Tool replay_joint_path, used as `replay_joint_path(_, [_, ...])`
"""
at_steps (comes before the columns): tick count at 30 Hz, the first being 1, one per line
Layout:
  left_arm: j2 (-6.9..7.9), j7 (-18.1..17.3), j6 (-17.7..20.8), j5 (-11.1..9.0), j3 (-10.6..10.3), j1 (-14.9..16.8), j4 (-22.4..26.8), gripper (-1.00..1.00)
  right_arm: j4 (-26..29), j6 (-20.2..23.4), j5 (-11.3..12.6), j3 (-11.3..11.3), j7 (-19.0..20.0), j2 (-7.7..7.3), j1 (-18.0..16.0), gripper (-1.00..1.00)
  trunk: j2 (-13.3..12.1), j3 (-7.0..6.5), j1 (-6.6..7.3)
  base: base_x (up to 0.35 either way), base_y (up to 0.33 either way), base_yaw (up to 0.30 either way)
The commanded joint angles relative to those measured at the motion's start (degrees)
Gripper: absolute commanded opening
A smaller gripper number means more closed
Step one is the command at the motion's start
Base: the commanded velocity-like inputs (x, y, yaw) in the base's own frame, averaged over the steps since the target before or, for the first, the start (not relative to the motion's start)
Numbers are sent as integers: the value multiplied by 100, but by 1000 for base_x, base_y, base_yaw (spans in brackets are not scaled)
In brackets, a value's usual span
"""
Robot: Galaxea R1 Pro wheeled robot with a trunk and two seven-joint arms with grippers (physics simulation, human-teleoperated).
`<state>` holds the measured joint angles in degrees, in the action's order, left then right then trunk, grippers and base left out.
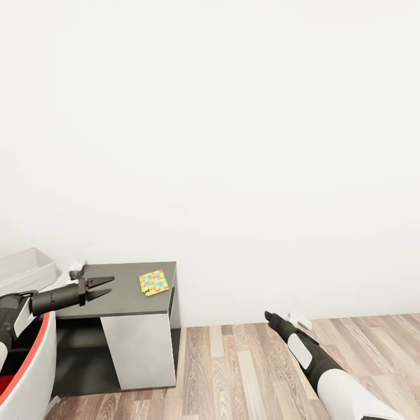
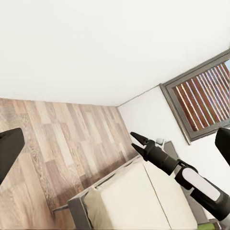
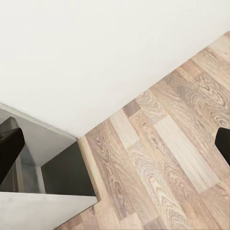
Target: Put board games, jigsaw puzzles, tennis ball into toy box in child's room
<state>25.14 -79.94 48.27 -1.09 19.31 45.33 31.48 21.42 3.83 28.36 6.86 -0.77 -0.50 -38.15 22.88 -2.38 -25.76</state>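
A plain white wall (image 1: 233,146) meets wood-plank floor (image 1: 245,373), with a dark-framed slatted window (image 2: 203,93) nearby.

open left gripper (image 1: 104,286) over dark cabinet top (image 1: 125,291), bare top ahead of fingertips up to jigsaw puzzle (image 1: 154,282) near far corner, toy box (image 1: 26,269) off to the left, white wall (image 1: 233,146) beyond, right gripper (image 1: 269,315) over open wood floor (image 1: 245,373)

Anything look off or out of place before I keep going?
Only one thing: the puzzle lies at a skewed angle near the dark cabinet's back right corner. No spills or damage. The left hand is open and holds nothing.
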Motion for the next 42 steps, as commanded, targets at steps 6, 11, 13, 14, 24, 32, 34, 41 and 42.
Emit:
replay_joint_path(6, [-30, 646, 60, -19, 17, 2, -2, 100, 27, 46, 47, 10, -20, 5, 1, 100, 4, 3, -2, 0, 0, 0])
replay_joint_path(11, [-138, 1251, 52, -25, 25, 3, 7, 100, 40, 53, 47, 9, -23, 6, 1, 100, 4, 3, -2, 0, 0, 0])
replay_joint_path(13, [-192, 1519, 24, -27, 26, 6, 14, 100, 43, 54, 47, 9, -22, 9, 1, 100, 4, 3, -2, 0, 0, 0])
replay_joint_path(14, [-220, 1656, 1, -30, 27, 7, 16, 100, 43, 57, 47, 9, -21, 10, 1, 100, 4, 3, -2, 0, 0, 0])
replay_joint_path(24, [-634, 3034, -424, -61, 29, 10, 33, 100, 39, 68, 55, 9, -1, 7, 1, 100, 4, 3, -2, 0, 0, 0])
replay_joint_path(32, [-752, 3438, -534, -74, 31, 10, 41, 100, 38, 58, 56, 1, 4, 12, 1, 100, 4, 3, -2, 0, 0, 0])
replay_joint_path(34, [-760, 3461, -542, -74, 33, 10, 42, 100, 38, 56, 56, 1, 5, 13, 1, 100, 4, 3, -2, 0, 0, 0])
replay_joint_path(41, [-768, 3495, -553, -75, 41, 10, 44, 100, 40, 32, 53, 0, 9, 13, 1, 100, 4, 3, -2, 0, 0, 0])
replay_joint_path(42, [-768, 3497, -553, -75, 42, 10, 44, 100, 39, 28, 52, 0, 12, 13, 1, 100, 4, 3, -2, 0, 0, 0])
